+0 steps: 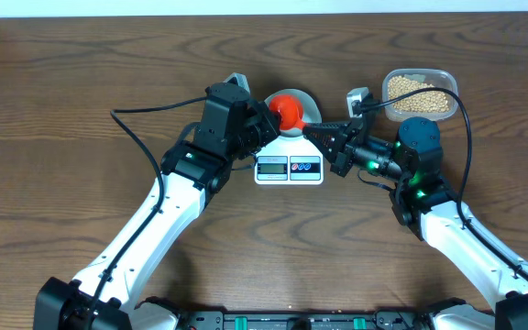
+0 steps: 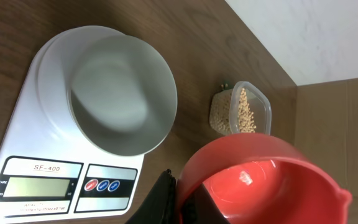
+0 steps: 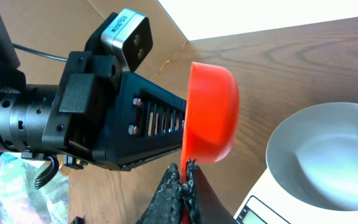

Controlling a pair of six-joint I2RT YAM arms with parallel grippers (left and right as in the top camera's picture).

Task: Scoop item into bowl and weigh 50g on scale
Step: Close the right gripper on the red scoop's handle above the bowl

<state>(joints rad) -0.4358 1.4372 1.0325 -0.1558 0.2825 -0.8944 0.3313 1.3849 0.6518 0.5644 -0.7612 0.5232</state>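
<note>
**Positions, near to far (overhead view).** The white rectangular digital kitchen scale (image 2: 30,118) lies nearest. The small round pale blue-white bowl (image 2: 120,93) sits on its platform at 12 o'clock and is empty. The red round plastic scoop (image 3: 211,112) hangs over the bowl's 11 o'clock edge and appears empty. The small tan-yellow beans (image 1: 418,93) are all in the clear rectangular plastic tub (image 2: 263,109), farthest away, at 2 o'clock from the scale and well apart from it.

**Claws.** The left gripper (image 1: 269,119) is clamped on the scoop. The right gripper (image 3: 184,180) is pinched shut on the scoop's handle.

**Hazards.**
- Both claws hold one rigid scoop. Unmatched arm motion could twist it free.
- A dropped scoop would strike the bowl and could shift it on the platform, upsetting the reading.
- The thin handle pinch may slip once the scoop is loaded, spilling beans on the brown wooden table (image 1: 62,92).

**Markings.** The scale panel reads "SF-400". Smaller print is illegible, and the display shows no readable digits.
</note>
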